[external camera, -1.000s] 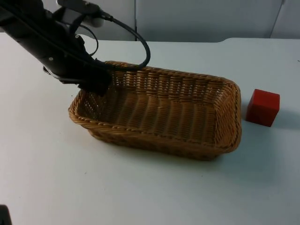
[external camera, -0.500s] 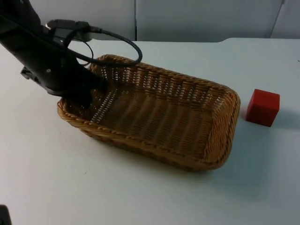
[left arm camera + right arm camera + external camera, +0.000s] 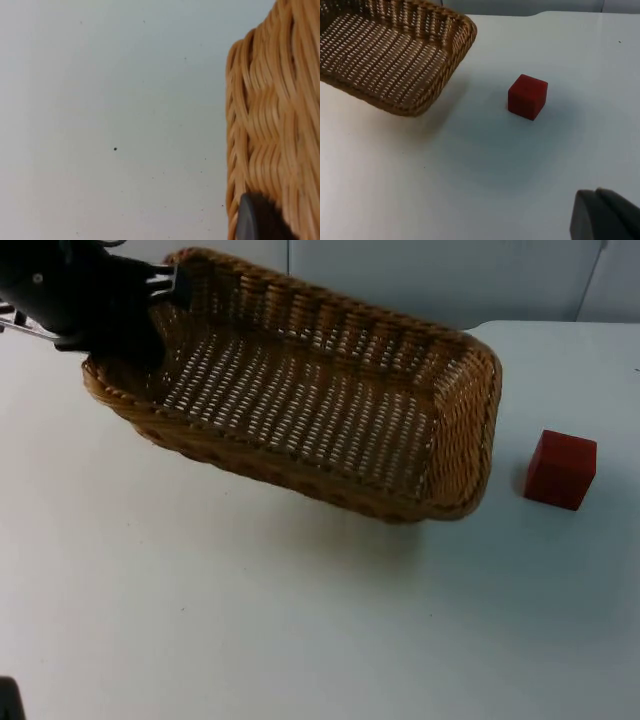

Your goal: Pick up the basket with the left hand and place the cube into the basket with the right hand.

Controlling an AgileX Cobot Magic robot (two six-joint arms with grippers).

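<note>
Wicker basket [image 3: 300, 400] hangs lifted and tilted, left gripper [image 3: 150, 315] clamped on its end rim. Red cube [image 3: 561, 469] sits untouched on the table [image 3: 300, 640], well ahead of right gripper [image 3: 607, 215], fingers shut and empty. Placement outstanding.

The white counter [image 3: 250, 620] runs back to a grey partition wall [image 3: 420, 280]. A red cube [image 3: 561, 469] sits directly on it toward the right side, flat on one face and upright. The cube's shadow falls on the surface just beside it. A few tiny dark specks dot the white top.
</note>
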